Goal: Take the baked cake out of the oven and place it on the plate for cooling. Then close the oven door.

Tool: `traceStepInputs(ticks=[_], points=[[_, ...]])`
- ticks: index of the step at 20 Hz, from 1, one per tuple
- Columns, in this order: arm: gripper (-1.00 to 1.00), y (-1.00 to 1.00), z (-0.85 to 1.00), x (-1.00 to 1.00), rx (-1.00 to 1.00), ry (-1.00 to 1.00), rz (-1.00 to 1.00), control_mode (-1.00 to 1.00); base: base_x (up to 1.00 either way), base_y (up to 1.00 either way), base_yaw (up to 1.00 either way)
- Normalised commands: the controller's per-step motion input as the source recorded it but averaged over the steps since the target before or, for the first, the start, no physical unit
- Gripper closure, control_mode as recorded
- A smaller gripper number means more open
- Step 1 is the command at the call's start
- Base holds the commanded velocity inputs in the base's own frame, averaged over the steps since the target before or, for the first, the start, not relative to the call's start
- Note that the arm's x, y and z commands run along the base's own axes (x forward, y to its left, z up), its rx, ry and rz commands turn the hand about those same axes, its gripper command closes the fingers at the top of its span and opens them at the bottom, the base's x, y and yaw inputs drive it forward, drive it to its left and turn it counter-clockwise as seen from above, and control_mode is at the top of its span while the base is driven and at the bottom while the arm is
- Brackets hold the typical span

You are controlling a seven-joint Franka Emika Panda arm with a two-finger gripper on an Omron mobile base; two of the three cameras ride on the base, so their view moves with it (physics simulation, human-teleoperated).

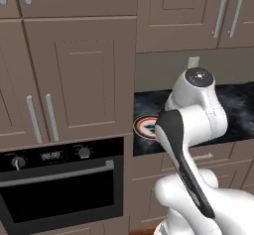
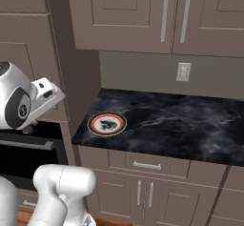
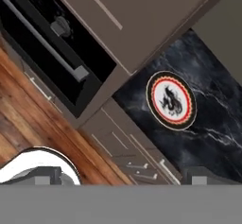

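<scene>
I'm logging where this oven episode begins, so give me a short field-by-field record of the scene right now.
oven: black, built into the brown cabinet wall, left of the counter
oven door: shut, silver bar handle along its top
cake: not seen, door closed
plate: empty, on the black marble counter near its left end
gripper: open, holding nothing; hand raised, looking down on the plate and the oven front
wall outlet: above the counter

Black oven [image 1: 59, 189]; red-orange ringed plate [image 2: 107, 123], white centre with a black dragon; black marbled counter [image 2: 181, 125]; brown cabinets [image 1: 74, 75].
</scene>
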Motion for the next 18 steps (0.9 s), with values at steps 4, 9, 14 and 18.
traceStepInputs(ticks=[4,9,14,18], points=[[-1.00,0.23,-0.06,-0.17,-0.17,0.00,0.14,-1.00,0.00,0.00,0.00],[-1.00,0.25,-0.09,-0.13,-0.15,0.00,0.12,-1.00,0.00,0.00,0.00],[-1.00,0.22,-0.14,-0.13,-0.10,0.00,0.13,-1.00,0.00,0.00,0.00],[-1.00,0.26,-0.29,-0.06,-0.03,-0.13,0.13,-1.00,0.00,0.00,0.00]])
